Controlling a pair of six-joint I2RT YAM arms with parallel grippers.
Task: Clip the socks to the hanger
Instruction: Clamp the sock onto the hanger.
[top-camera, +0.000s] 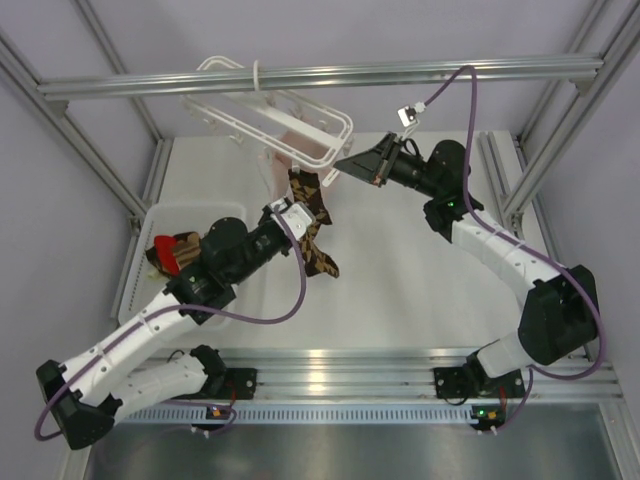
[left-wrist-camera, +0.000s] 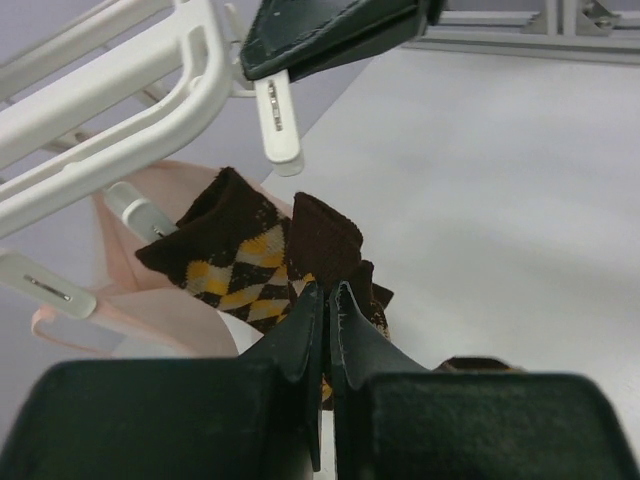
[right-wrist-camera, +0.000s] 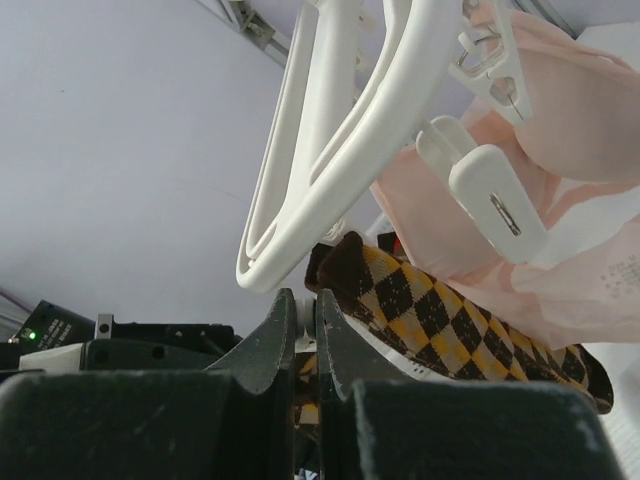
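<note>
- Left fingers (left-wrist-camera: 315, 310), closest to the left wrist lens, pinch an argyle sock (left-wrist-camera: 240, 265) just under the hanger (left-wrist-camera: 130, 90).
- Right fingers (right-wrist-camera: 288, 320) sit pressed nearly together by the rail end. The left wrist view shows a white clip (left-wrist-camera: 278, 120) at their tips.
- The top view shows the sock's tail hanging over the table (top-camera: 420, 270).

You have 1 dark brown and orange argyle sock (right-wrist-camera: 430, 310) hanging just beneath the tilted white double-rail hanger (right-wrist-camera: 392, 110).

Pale pink cloth (right-wrist-camera: 570, 140) hanging, white tray (top-camera: 190, 208) holding red item (top-camera: 168, 247), aluminium crossbar (top-camera: 450, 72)
</note>
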